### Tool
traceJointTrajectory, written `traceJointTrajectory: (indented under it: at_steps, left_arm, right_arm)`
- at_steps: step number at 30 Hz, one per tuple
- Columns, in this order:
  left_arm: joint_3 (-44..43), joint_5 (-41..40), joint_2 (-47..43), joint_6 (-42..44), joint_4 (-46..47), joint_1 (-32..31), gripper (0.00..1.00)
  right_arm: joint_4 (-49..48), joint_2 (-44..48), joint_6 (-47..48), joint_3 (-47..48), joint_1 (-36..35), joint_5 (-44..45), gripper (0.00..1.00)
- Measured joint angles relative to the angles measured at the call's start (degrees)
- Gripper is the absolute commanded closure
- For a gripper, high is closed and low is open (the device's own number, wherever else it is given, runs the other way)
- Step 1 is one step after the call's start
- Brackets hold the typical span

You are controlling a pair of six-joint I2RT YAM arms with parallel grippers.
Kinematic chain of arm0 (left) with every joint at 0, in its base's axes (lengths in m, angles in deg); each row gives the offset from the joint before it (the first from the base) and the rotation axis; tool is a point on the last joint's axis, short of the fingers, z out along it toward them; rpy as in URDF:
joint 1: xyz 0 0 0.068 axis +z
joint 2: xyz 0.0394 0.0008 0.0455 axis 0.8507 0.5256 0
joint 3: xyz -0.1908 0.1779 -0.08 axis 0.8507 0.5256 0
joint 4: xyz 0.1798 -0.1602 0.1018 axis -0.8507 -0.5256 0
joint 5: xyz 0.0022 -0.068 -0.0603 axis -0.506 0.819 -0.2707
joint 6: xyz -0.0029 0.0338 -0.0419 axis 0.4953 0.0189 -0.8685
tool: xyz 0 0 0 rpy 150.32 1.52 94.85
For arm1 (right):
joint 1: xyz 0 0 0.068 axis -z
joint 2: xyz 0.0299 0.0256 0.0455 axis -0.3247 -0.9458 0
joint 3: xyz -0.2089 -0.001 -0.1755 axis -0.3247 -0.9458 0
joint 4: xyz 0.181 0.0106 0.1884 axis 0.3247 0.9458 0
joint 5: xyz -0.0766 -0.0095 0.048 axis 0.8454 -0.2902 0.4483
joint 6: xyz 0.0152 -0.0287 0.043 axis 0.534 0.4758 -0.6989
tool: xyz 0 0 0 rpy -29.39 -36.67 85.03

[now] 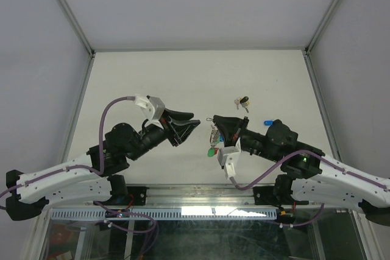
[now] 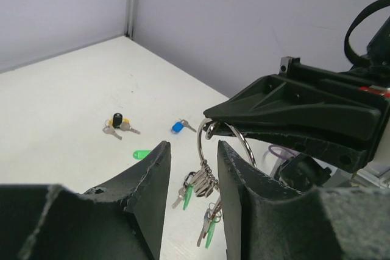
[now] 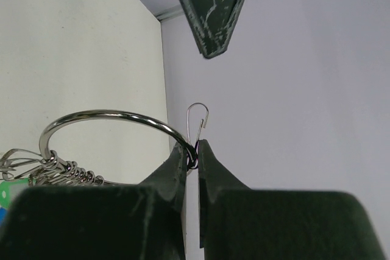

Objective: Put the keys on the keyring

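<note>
Keyring (image 3: 109, 113) hangs in the air over the middle of the table (image 1: 183, 77), and I see it best from the two wrist views. Starting on the left, the left gripper (image 1: 195, 120) points to the right with its jaws standing apart. From its own camera the ring shows in the gap beyond the two fingers (image 2: 155, 193), near their tips but not touching them.

Next comes the ring itself. A cluster of keys (image 2: 201, 182) dangles below it on small wire links, and some of them are green-capped. A thin wire clip (image 3: 198, 114) stands up from the ring right at the grip. The right gripper (image 3: 192, 150) is clamped together on the ring's wire, pinching one point of the rim. It faces the left gripper tip to tip, with a small gap between them.

On the table near the ring a loose green key (image 2: 141, 153) lies flat. From above I think the green spot by the right gripper is this key, but it could be one of the dangling ones. Further right lie a black-and-yellow bunch (image 1: 242, 103) and then a blue key (image 1: 267, 123), apart from each other, the blue one close beside the right arm.
</note>
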Motion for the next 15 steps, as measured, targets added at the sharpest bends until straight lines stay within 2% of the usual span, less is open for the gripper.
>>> traceJointTrajectory:
  at_steps: [10, 15]
  left_arm:
    - [-0.02, 0.09, 2.43, -0.5, -2.08, 0.04, 0.64]
    - [-1.07, 0.87, 4.74, -2.43, -4.94, 3.43, 0.61]
  right_arm:
    - [4.98, -0.96, 1.77, 1.86, 0.02, 0.31, 1.0]
    - [8.9, -0.96, 0.5, 3.23, 0.0, 0.7, 1.0]
